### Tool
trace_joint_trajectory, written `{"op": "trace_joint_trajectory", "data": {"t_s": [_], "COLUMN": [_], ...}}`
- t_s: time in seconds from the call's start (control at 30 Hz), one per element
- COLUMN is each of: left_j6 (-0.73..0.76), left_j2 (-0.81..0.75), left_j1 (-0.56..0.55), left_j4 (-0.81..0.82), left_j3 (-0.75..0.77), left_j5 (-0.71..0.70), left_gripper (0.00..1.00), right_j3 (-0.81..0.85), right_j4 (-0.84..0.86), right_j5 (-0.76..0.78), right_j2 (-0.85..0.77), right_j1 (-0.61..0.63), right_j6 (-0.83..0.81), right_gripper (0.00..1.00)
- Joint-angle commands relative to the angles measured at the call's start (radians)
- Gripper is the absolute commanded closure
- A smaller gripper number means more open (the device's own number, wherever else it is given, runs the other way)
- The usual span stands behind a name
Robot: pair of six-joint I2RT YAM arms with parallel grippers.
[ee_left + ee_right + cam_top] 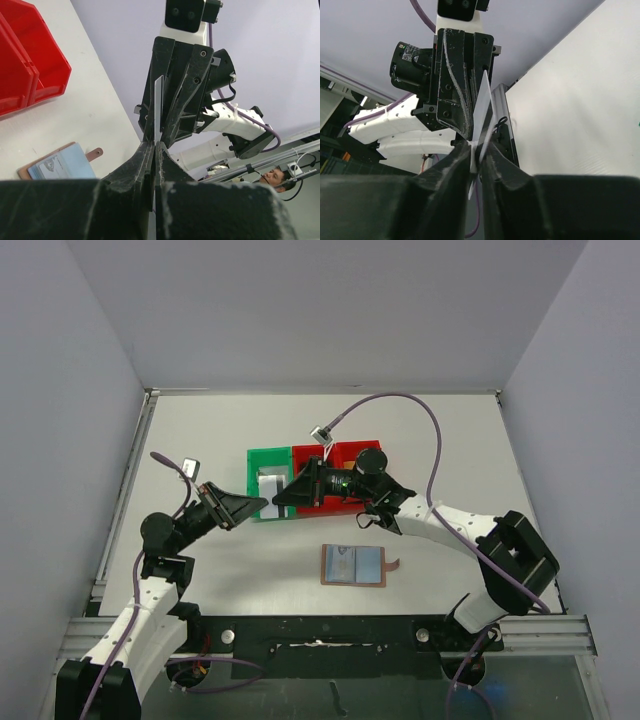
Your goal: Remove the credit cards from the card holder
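The card holder (352, 564) lies open on the table, blue-grey pockets up, its strap tab (392, 563) at the right; it also shows in the left wrist view (60, 162). Both grippers meet tip to tip above the green bin. My left gripper (154, 145) is shut on a thin pale credit card (158, 107), seen edge-on. My right gripper (481, 146) is slightly open around the opposite end of the same card (482, 100). From above, the left gripper (262, 503) and right gripper (282, 496) nearly touch. A pale silver-grey card (268, 486) lies in the bin below them.
A green bin (262, 456) and two red bins (345, 450) stand side by side at mid-table, behind the card holder. White walls close the table at the back and sides. Both arms stretch over the table toward the bins.
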Motion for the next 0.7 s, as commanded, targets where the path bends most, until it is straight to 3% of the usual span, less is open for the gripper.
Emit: {"op": "trace_joint_trajectory", "data": {"t_s": [0.0, 0.17, 0.33, 0.57, 0.6, 0.67], "left_j6": [0.004, 0.003, 0.002, 0.009, 0.022, 0.074], "left_j2": [-0.015, -0.015, -0.014, -0.019, -0.02, -0.023], "left_j1": [0.005, 0.004, 0.004, 0.003, 0.004, 0.004], "left_j4": [0.059, 0.058, 0.058, 0.048, 0.033, -0.06], "left_j3": [-0.003, 0.0, 0.002, 0.004, 0.009, 0.029], "left_j5": [-0.009, -0.009, -0.006, -0.003, 0.0, 0.001], "left_gripper": [1.0, 1.0, 1.0, 1.0, 0.94, 0.72], "right_j3": [0.016, -0.002, -0.007, -0.009, -0.013, -0.021], "right_j4": [0.037, 0.04, 0.06, 0.063, 0.05, 0.008], "right_j5": [0.008, 0.017, 0.009, 0.01, 0.021, 0.047], "right_j2": [-0.052, -0.075, -0.073, -0.077, -0.083, -0.099], "right_j1": [-0.01, -0.021, -0.022, -0.024, -0.027, -0.038], "right_j6": [-0.013, -0.014, -0.001, 0.0, -0.006, -0.028], "right_gripper": [0.78, 0.7, 0.78, 0.98, 1.0, 1.0]}}
